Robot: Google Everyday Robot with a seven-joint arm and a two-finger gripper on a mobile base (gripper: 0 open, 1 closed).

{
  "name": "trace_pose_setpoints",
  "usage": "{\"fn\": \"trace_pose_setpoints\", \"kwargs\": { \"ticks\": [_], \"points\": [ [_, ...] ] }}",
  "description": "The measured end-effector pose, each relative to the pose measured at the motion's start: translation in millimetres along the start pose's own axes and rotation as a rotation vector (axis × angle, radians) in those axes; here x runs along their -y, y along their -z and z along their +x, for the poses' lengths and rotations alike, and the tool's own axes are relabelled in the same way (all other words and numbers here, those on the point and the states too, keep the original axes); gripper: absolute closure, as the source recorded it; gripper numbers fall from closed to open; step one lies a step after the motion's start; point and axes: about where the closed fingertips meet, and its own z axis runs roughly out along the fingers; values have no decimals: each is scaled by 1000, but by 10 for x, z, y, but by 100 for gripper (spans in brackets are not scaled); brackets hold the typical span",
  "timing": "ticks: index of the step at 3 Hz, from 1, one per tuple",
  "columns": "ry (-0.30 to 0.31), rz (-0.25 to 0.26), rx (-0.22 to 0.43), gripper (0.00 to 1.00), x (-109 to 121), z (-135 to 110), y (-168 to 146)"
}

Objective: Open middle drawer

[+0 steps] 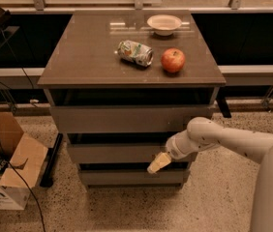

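Note:
The three-drawer cabinet stands in the middle of the camera view, with a grey-brown top point(88, 52). The middle drawer point(114, 153) is the flat mid-height front panel, between the tall top drawer front point(127, 119) and the short bottom drawer front point(127, 177). My gripper point(158, 163) reaches in from the right on a white arm. Its pale tip sits at the lower right edge of the middle drawer front, over the dark gap above the bottom drawer. The fronts step forward a little from top to bottom.
On the cabinet top lie a crushed can point(134, 52), a red apple point(173, 60) and a white bowl point(164, 24). An open cardboard box point(8, 170) and a black cable point(10, 144) are on the floor at the left. A rail and windows run behind.

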Motion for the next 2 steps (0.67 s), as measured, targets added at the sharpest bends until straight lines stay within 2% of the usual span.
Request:
{"fn": "trace_pose_setpoints", "kwargs": {
  "ticks": [1,2],
  "points": [
    [-32,0,-16,0,319,109,-164],
    [-61,-9,-44,0,525,243,-276]
  ]
}}
